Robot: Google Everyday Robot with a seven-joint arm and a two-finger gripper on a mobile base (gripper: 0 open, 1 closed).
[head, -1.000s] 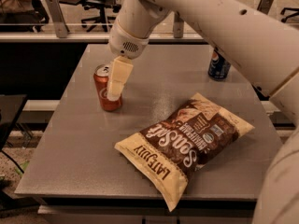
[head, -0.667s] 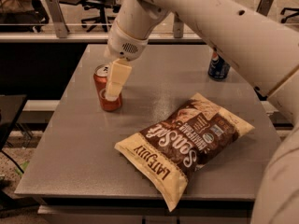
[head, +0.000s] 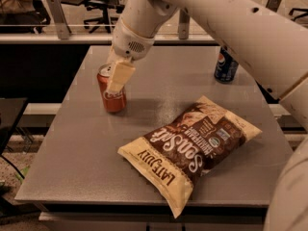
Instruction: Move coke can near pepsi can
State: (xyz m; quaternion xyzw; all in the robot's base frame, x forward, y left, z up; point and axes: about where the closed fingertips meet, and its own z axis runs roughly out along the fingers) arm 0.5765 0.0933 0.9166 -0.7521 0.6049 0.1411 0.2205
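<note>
**Work surface.** A grey table (head: 72, 153) with a matte, speckled top carries all items

**Coke can.** The coke can (head: 113, 101) stands upright on the left part of the table, towards the far edge. Its base rests on the surface. The red body and part of the silver top are visible, and the upper right portion is covered by the gripper

**Gripper.** The gripper (head: 117, 76) is positioned at the coke can, reaching down over its top from above and to the right. A cream-coloured part of it lies across the front of the can's upper half. Whether the gripper is clamped on the can or only placed around it cannot be determined

**Chip bag.** A brown and cream chip bag (head: 190, 146) lies flat at the centre-right of the table, angled diagonally, well apart from the coke can

**Pepsi can.** The pepsi can (head: 225, 67) stands upright near the far right corner, well apart from the coke can and partly hidden behind the white robot arm (head: 231, 18), which runs from the upper right down to the gripper
</note>
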